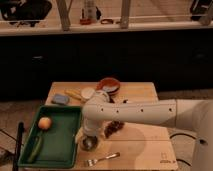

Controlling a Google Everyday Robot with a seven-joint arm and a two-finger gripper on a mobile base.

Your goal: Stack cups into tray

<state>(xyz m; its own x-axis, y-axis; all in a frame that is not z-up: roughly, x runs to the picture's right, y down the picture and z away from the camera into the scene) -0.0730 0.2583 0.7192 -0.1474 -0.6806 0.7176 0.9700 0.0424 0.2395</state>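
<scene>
A dull grey metal cup (90, 143) with a dark inside stands on the wooden table just right of the dark green tray (60, 150). My gripper (90, 133) hangs from the white arm straight above the cup, reaching down onto it. The tray holds an orange fruit (45, 123) and a green vegetable (35, 149). A second small pale cup (88, 93) stands at the back of the table near the red bowl (109, 85).
A fork (102, 159) lies near the table's front edge. A dark reddish bunch (114, 128) lies right of the cup. A blue sponge (60, 99) and a yellow item (74, 94) sit at the back left. A dark pole (20, 145) stands left of the tray.
</scene>
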